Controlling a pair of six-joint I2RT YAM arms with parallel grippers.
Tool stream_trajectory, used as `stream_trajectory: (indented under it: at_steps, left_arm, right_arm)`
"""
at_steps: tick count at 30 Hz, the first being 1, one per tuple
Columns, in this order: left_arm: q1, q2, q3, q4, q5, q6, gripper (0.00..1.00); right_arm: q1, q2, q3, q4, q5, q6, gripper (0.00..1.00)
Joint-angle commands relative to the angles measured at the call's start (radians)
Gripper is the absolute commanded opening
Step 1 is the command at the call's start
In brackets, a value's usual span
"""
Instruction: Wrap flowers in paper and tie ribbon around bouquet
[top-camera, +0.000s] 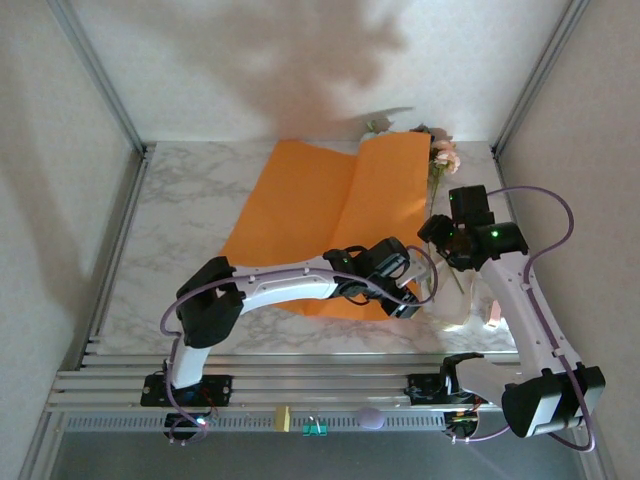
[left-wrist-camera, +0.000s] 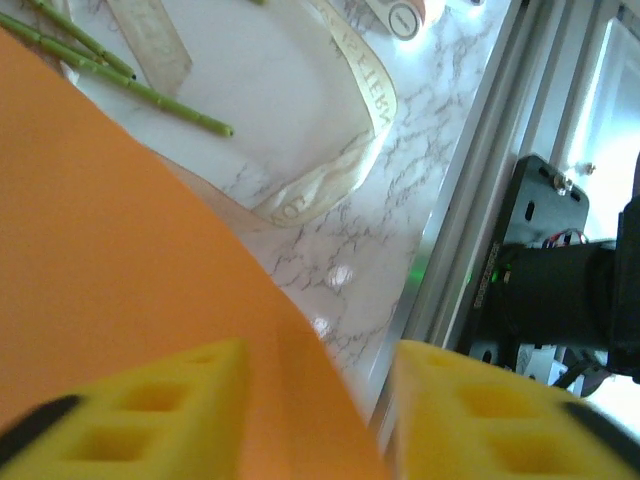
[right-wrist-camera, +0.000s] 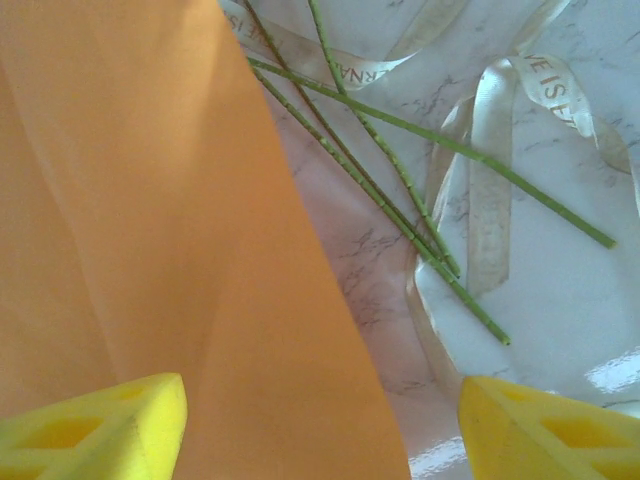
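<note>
1. Left pincer (left-wrist-camera: 315, 425): on its wrist cam I see the yellow fingers standing apart, so it's open and gripping nothing. The right edge of the paper (left-wrist-camera: 110, 250) runs right down into the gap between them.
2. Right pincer (right-wrist-camera: 320, 440): also open, jaws spread wide, nothing clamped. It hangs over the right edge of the paper (right-wrist-camera: 150, 220), with one finger above the orange and the other above the bare table (right-wrist-camera: 560, 300).
3. From the top cam, the left pincer (top-camera: 400, 290) sits at the near right corner of the paper (top-camera: 310, 210), and the right pincer (top-camera: 438, 232) is just off the sheet's right edge.
4. The paper lies spread on the marble table (top-camera: 180, 230), with a crease running front to back through it.
5. The flowers (top-camera: 440, 158) lie beside the paper's far right corner, blooms at the back, thin green stems (right-wrist-camera: 400, 185) pointing toward me and fanned out on the table.
6. The ribbon (right-wrist-camera: 490, 190) lies loose in loops near the right front of the table, under and around the stem ends, with printed lettering I can't read properly.
</note>
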Motion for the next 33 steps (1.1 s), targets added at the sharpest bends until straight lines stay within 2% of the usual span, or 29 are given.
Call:
stream_trajectory:
  at_steps: [1, 7, 12, 13, 16, 22, 26, 33]
  left_arm:
    - [0.016, -0.024, 0.078, 0.031, 0.017, -0.076, 0.52]
    - [0.085, -0.234, -0.052, 0.108, 0.027, -0.222, 0.62]
    - [0.231, -0.361, -0.169, 0.142, 0.027, -0.421, 0.7]
    - [0.289, -0.348, -0.199, 0.143, 0.039, -0.496, 0.66]
    - [0.392, -0.268, -0.27, 0.162, 0.026, -0.671, 0.41]
    - [0.457, -0.137, -0.396, 0.293, 0.007, -0.916, 0.23]
    - [0.484, -0.142, -0.511, 0.341, -0.014, -0.999, 0.21]
    - [0.516, -0.162, -0.665, 0.465, 0.004, -1.085, 0.21]
  right_arm:
    - [-0.009, 0.012, 0.018, -0.042, 0.02, -0.062, 0.73]
    - [-0.009, 0.057, 0.047, -0.028, 0.014, -0.11, 0.72]
    - [-0.003, 0.103, 0.08, 0.012, -0.02, -0.179, 0.7]
    - [0.005, 0.122, 0.086, 0.021, -0.04, -0.189, 0.69]
    - [0.065, 0.214, 0.098, 0.045, -0.087, -0.195, 0.67]
    - [0.223, 0.412, 0.082, 0.148, -0.161, -0.186, 0.61]
    - [0.247, 0.504, 0.05, 0.192, -0.169, -0.184, 0.57]
    - [0.246, 0.622, 0.04, 0.22, -0.173, -0.227, 0.55]
